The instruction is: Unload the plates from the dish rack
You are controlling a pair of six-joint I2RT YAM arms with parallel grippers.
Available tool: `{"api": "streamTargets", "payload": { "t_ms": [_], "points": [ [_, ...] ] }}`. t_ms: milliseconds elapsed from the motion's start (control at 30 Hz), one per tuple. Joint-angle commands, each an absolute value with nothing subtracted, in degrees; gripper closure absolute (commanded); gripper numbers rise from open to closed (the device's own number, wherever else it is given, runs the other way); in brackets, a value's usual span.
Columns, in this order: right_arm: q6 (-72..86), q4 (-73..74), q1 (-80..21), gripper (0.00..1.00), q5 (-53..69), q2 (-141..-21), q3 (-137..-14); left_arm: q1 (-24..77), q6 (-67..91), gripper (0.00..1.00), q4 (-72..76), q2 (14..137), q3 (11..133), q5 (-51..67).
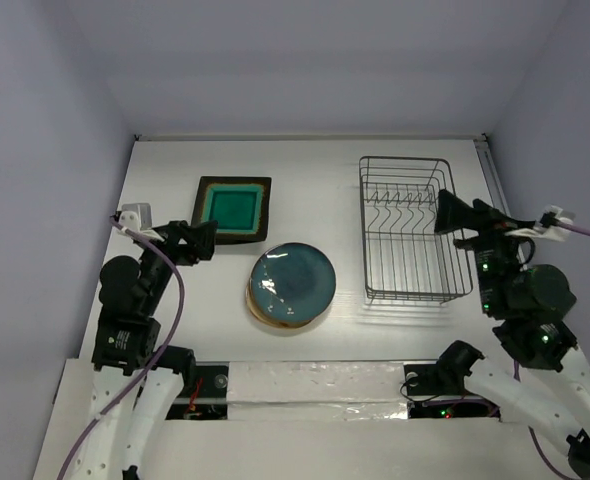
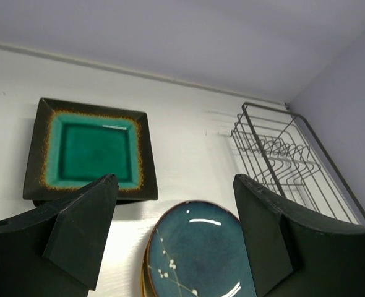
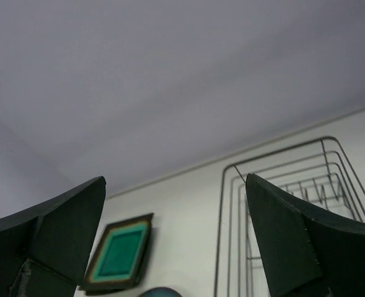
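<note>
Top external view: rack point(image 1: 400, 215) looks empty, so unloading seems basically done. Square plate point(image 1: 233, 208) and round plate point(image 1: 292, 284) sit on the worktop point(image 1: 315, 200) left of it, maybe stacked on others. Left gripper point(image 1: 203, 241) and right gripper point(image 1: 445, 212) are spread apart, holding nothing.

White table point(image 1: 305, 160), shiny foil strip point(image 1: 315, 380), pale walls point(image 1: 305, 60)

We see lower plate point(image 1: 267, 318) only as tan rim at 7 o'clock under blue-teal plate point(image 1: 292, 282); motif hidden. Dish rack point(image 3: 294, 185) cut off at 4 o'clock, right wrist view.
</note>
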State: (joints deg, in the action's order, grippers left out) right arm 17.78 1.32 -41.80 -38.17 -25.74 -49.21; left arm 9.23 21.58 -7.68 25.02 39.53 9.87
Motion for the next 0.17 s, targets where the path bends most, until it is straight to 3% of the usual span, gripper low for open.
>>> {"api": "streamTargets", "payload": {
  "t_ms": [0, 133],
  "points": [
    [18.36, 3.25, -42.28, 0.0, -43.59, -29.53, -47.29, 8.88, 21.62, 0.27, -5.01, 23.64, 44.73, 8.26],
    [19.16, 2.46, -42.28, 0.0, -42.1, -31.72, -46.93, 8.88, 21.71, 0.26, -4.48, 23.64, 44.83, 7.91]
  ]
}}
